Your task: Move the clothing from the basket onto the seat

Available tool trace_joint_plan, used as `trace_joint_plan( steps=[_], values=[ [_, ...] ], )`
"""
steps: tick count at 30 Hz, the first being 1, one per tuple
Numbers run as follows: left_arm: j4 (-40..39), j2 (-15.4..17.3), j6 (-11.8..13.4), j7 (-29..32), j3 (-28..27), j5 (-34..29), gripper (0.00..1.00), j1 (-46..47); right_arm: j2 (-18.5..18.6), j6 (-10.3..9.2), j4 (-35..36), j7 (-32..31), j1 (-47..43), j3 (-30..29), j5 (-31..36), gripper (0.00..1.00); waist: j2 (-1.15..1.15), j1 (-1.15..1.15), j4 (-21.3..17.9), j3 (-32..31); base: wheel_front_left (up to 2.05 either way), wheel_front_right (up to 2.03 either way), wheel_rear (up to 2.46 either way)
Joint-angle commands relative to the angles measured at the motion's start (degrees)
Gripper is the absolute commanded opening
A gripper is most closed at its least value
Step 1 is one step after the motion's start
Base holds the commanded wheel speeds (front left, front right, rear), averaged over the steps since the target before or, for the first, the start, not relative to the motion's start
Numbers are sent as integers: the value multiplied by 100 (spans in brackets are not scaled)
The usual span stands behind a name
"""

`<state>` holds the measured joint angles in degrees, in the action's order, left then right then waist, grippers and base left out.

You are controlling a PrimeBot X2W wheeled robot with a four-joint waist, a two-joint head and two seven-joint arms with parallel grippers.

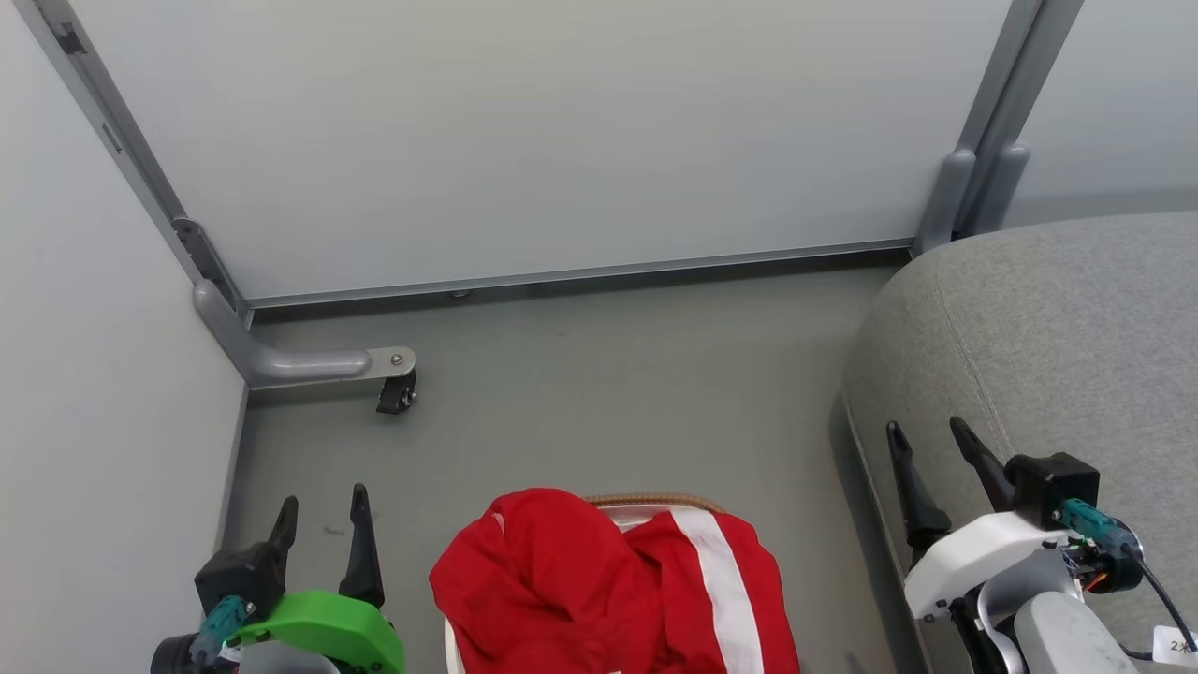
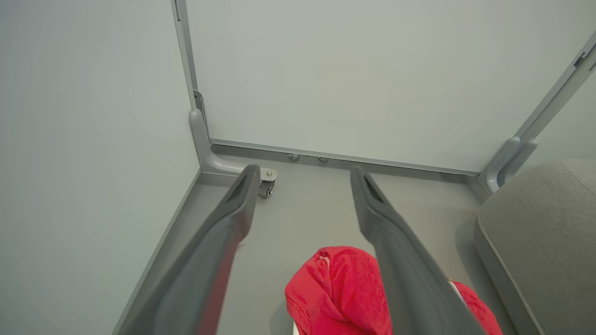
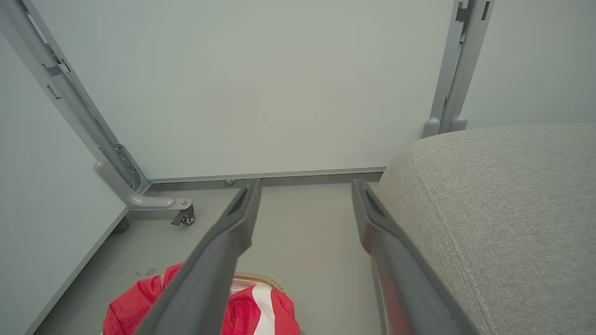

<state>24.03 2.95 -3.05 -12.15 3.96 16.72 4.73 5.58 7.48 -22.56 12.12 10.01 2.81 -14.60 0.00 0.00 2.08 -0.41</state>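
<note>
Two claws sit low in the head view, both spread wide, holding nothing; left claw [image 1: 323, 501] at lower left above the grey floor [image 1: 608, 393]; right claw [image 1: 928, 432] at lower right, against the front edge of the seat [image 1: 1058, 328]; clothing [image 1: 562, 590] heaped red in the basket [image 1: 655, 503] between them, broad white stripe uppermost, cloth spilling over the woven rim; basket on the floor near the seat; both claws apart from the clothing.
</note>
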Motion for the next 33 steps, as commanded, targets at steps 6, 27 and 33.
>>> trace_joint_plan(
  steps=[6, 27, 33],
  values=[
    [115, -5, -49, -105, -26, -279, 100, -97, 2, 2, -215, 111, 21, 52, 344, 100, 0, 0, -2, 4, 0, 0, 0],
    [353, 5, -120, -314, 677, -452, 100, 387, -14, 0, -135, 316, 545, 192, 1080, 100, 0, 0, -284, 926, 0, 0, 0],
    [407, 11, -160, -303, 959, -481, 100, 775, 2, 0, 34, 309, 912, 303, 1126, 100, 0, 0, -474, 1515, 0, 0, 0]
  ],
)
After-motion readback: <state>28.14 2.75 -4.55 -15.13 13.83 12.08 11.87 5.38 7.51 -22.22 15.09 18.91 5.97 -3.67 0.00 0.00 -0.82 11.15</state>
